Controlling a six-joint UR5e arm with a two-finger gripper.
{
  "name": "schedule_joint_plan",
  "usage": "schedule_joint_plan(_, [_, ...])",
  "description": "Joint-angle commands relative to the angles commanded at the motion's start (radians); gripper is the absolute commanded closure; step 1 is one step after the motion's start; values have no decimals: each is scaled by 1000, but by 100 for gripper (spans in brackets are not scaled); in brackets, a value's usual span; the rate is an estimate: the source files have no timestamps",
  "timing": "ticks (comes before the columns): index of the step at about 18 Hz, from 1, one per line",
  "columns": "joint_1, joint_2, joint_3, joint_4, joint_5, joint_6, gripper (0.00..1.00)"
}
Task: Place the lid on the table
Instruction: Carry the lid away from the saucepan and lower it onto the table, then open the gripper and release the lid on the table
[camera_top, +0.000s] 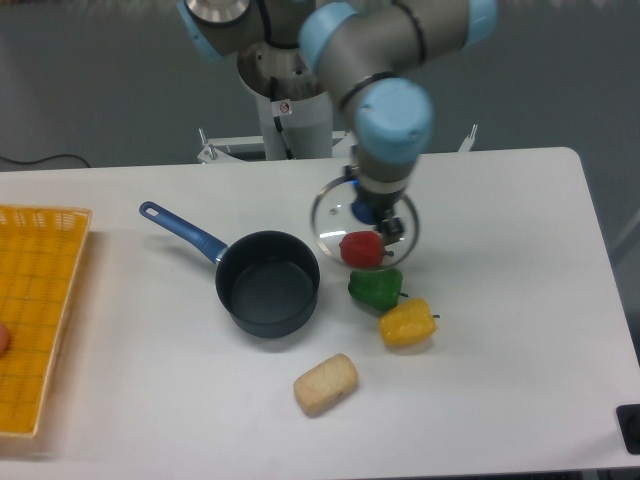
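Hand (381, 219) holding lid (340, 220) over red pepper (361, 249), beside saucepan (267, 296)

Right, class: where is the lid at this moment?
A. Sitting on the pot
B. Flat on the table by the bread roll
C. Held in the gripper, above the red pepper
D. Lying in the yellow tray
C: the gripper holds the lid by its knob over the red pepper, well clear of the open pot.
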Motion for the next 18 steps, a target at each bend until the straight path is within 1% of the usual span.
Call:
schedule_joint_plan(2, [29,-2,0,6,-2,17,32])
schedule_joint_plan(5, [54,-11,-2,57,0,40,32])
schedule_joint_plan(7, [69,-21,-2,66,0,55,32])
schedule_joint_plan(11, [72,-48,-15,101,2,52,33])
schedule_joint_plan(12, [100,-43,-44,104,0,54,33])
schedule_joint_plan(13, [104,-40,-72,132,3,55,33])
schedule_joint_plan(14, [111,-40,-87,165,0,57,39])
schedule_joint_plan(15, [114,-41,-78,176,5,58,42])
schedule_joint_plan(17, [123,-52,-75,181,2,57,39])
schedule_joint_plan(18, [118,-66,-80,184,2,55,31])
